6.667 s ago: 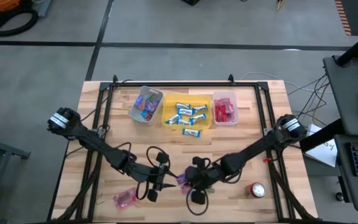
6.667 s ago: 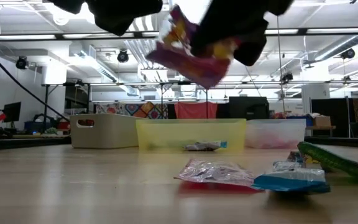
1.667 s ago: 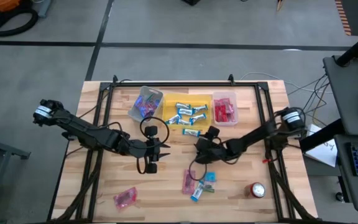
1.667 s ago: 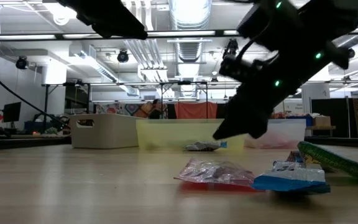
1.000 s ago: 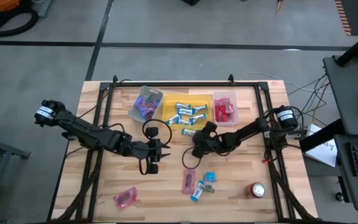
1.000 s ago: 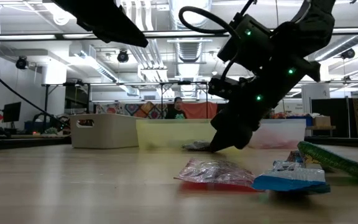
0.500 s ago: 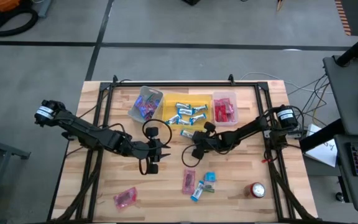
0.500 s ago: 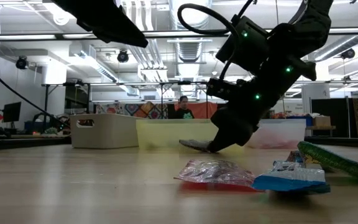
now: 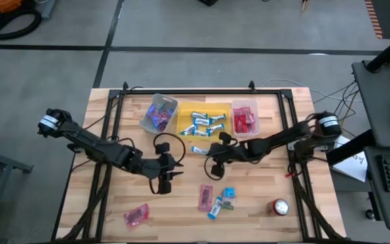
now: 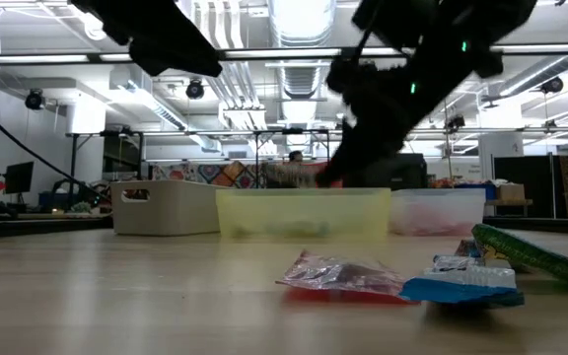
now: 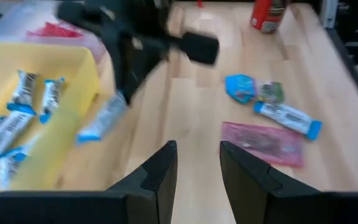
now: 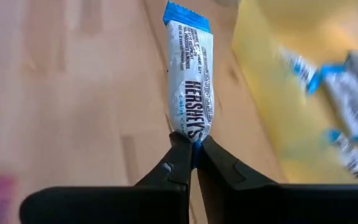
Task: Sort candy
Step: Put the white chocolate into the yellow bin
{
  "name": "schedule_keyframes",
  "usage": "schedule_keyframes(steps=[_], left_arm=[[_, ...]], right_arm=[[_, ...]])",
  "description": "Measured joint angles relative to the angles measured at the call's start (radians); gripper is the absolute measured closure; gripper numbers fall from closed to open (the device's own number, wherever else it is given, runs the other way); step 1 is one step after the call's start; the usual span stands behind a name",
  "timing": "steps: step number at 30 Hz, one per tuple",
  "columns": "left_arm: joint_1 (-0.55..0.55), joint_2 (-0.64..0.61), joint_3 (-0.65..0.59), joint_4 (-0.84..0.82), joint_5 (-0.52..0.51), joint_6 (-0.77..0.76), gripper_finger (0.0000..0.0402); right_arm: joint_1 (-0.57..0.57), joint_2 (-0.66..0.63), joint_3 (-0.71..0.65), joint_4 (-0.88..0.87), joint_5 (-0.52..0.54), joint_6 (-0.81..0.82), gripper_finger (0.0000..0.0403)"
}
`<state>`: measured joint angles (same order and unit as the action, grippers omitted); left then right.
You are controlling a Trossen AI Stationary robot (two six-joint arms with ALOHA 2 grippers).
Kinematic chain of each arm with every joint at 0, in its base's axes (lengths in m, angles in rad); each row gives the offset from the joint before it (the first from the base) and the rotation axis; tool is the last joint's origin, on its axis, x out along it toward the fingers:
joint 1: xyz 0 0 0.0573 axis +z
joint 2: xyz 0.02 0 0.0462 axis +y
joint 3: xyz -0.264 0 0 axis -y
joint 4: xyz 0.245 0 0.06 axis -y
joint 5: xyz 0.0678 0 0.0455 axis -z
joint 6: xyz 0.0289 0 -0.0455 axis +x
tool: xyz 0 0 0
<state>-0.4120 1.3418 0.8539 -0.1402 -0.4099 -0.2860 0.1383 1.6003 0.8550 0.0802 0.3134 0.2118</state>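
Note:
My right gripper [image 12: 192, 155] is shut on a blue-and-white wrapped candy [image 12: 191, 81], held above the table just in front of the yellow bin [image 9: 183, 129]; the same candy [image 9: 198, 150] shows in the high view. My left gripper [image 11: 197, 171] hovers open and empty over the table's middle left [image 9: 166, 183]. Loose candy lies flat on the wood nearer the front: a pink piece [image 9: 206, 197], blue pieces [image 9: 227, 194] and a red-pink piece [image 9: 135, 215]. My right gripper pinches the candy's near end [image 12: 191, 135] between its two fingertips. The fingers come slanting down from the table's right side, and the candy sticks out beyond them in line with them. It is lifted clear of the table [image 10: 289, 175].
Three bins stand in a row at the back: a grey one [image 9: 158, 113] with blue-purple candy, the yellow one with blue-and-white candy, a clear pink one [image 9: 245, 118] with red candy. A red and silver can [image 9: 279, 207] stands near the front right.
My right gripper has taken hold of the blue-and-white candy that lay on the table in front of the yellow bin. It has then risen with it, so the candy now hangs clear of the wood.

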Motion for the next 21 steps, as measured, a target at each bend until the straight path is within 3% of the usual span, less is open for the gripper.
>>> schedule_keyframes(steps=[6,11,18,21], left_arm=[[-0.087,0.000,0.000,-0.007,0.000,-0.147,0.0296],[-0.168,0.000,0.000,-0.025,0.001,-0.286,0.0296],[-0.292,0.010,0.000,-0.096,0.001,-0.510,0.0296],[-0.341,0.037,0.000,-0.116,0.003,-0.588,0.0296]], right_arm=[[-0.055,-0.115,0.100,-0.208,-0.003,-0.128,0.0390],[-0.158,-0.127,0.212,-0.381,-0.002,-0.245,0.0390],[-0.298,-0.070,0.297,-0.410,-0.136,-0.415,0.0390],[-0.344,-0.033,0.303,-0.386,-0.143,-0.463,0.0390]])
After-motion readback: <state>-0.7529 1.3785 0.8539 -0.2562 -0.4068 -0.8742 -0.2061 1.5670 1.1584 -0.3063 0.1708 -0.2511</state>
